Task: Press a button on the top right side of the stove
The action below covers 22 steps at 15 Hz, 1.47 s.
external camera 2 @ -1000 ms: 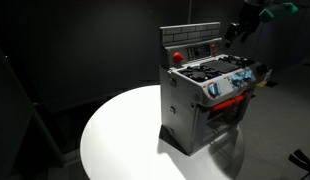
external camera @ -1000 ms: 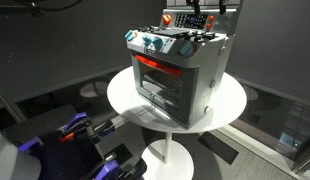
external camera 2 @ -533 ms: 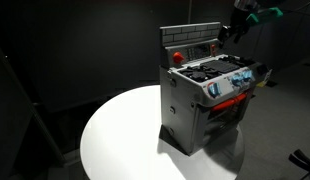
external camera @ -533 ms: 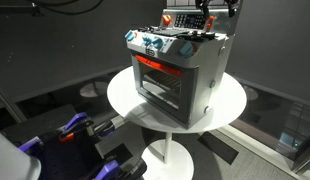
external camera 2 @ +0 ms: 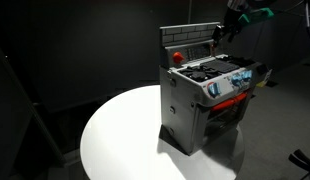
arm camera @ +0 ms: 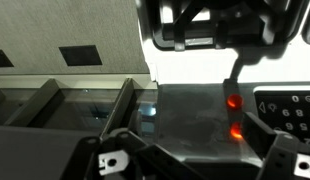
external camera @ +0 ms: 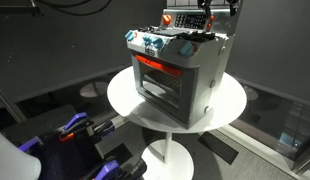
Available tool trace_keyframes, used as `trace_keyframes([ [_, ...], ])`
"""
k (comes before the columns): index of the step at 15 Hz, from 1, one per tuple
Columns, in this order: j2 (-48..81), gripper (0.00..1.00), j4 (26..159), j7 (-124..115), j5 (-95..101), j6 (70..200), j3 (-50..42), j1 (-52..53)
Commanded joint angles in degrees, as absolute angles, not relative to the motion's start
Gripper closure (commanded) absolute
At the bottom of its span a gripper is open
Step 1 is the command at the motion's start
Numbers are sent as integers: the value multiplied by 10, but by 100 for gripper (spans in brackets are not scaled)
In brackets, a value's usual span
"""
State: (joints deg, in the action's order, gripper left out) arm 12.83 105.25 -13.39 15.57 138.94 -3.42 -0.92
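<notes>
— Tally on site?
— One toy stove (external camera: 180,70), one round white table (external camera: 123,98), one gripper (external camera 2: 223,30).
— Smaller items?
— Two red buttons (external camera 2: 177,56) on the back panel. Knobs too small to count.

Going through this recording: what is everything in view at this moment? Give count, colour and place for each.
stove: one, grey-silver with a red-orange oven door handle, standing on the table.
knobs: several, blue-white, across the stove's upper front; too small to count exactly.
back panel: one, grey, upright at the stove's rear.
red buttons: two, round, one at each end of the back panel.
table: one, round, white, under the stove.
blue and black equipment: low in an exterior view, beside the table; its kind is unclear.
end effector: one, dark, at the back panel's upper end, right by a red button; whether it is open or shut is unclear.
</notes>
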Motion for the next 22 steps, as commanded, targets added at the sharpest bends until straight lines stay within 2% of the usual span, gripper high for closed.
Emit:
trace_keyframes([
  [1,149,0,1020,-147,167,1383,-45,1],
  [12,133,0,1027,-139,153,1339,-44,1],
  [22,56,0,1051,-68,67,1119,-21,-9],
])
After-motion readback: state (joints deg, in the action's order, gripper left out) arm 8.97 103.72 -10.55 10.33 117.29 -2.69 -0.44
